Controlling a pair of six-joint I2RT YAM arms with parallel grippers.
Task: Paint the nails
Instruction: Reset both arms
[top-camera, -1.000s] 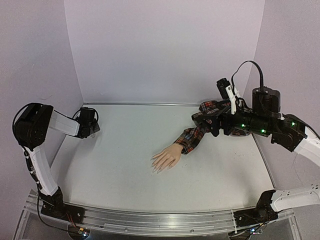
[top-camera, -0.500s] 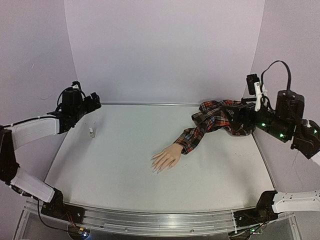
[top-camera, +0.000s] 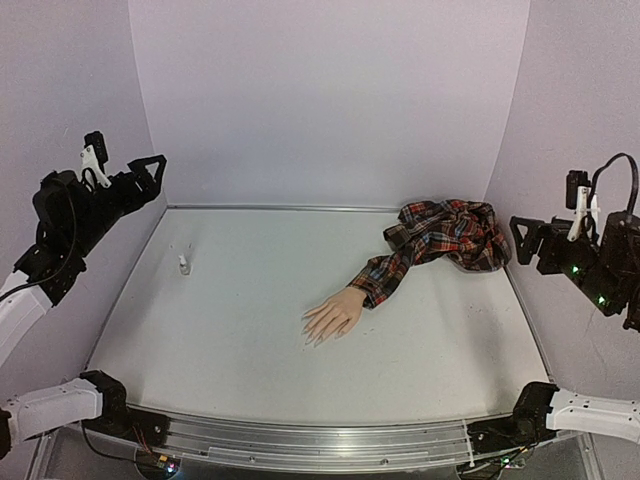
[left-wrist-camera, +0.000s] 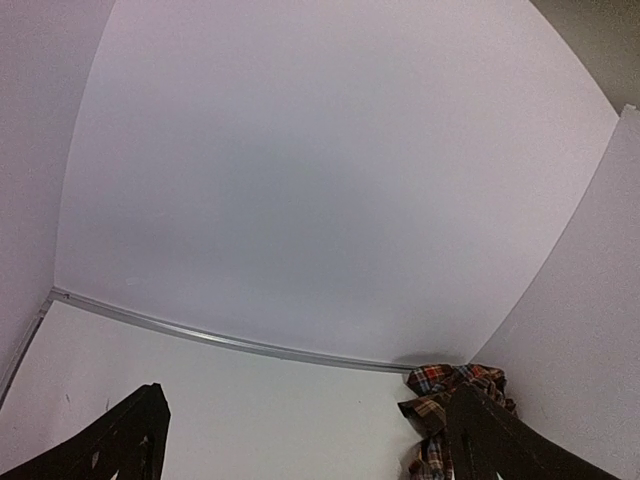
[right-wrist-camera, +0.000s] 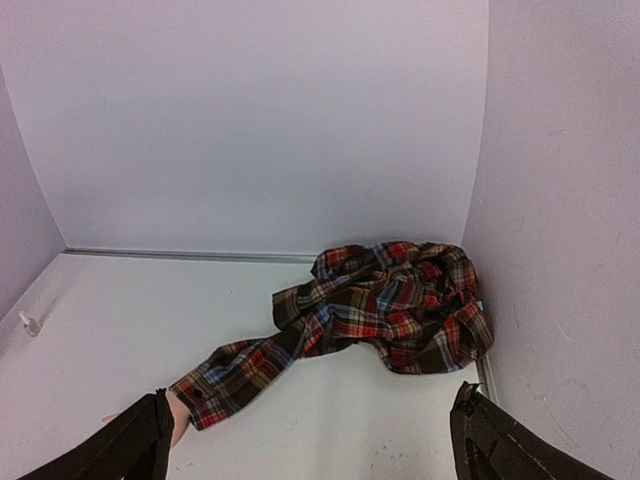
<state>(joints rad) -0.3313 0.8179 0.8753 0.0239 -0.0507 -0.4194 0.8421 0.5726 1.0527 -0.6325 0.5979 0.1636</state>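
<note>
Over the white table (top-camera: 250, 340), left gripper (top-camera: 152, 178) and right gripper (top-camera: 518, 243) hang spread (both empty).

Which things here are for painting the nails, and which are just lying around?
For the job:
- the nails on the mannequin hand
- the small clear bottle, probably the polish
- the left pincer and right pincer, both open and empty

Just lying about:
- the bunched plaid shirt, though one sleeve runs to the hand's wrist

Mannequin hand (top-camera: 334, 316) mid-table (top-camera: 250, 350); bottle (top-camera: 184, 264) far left; shirt (top-camera: 445, 232) behind-right.
</note>
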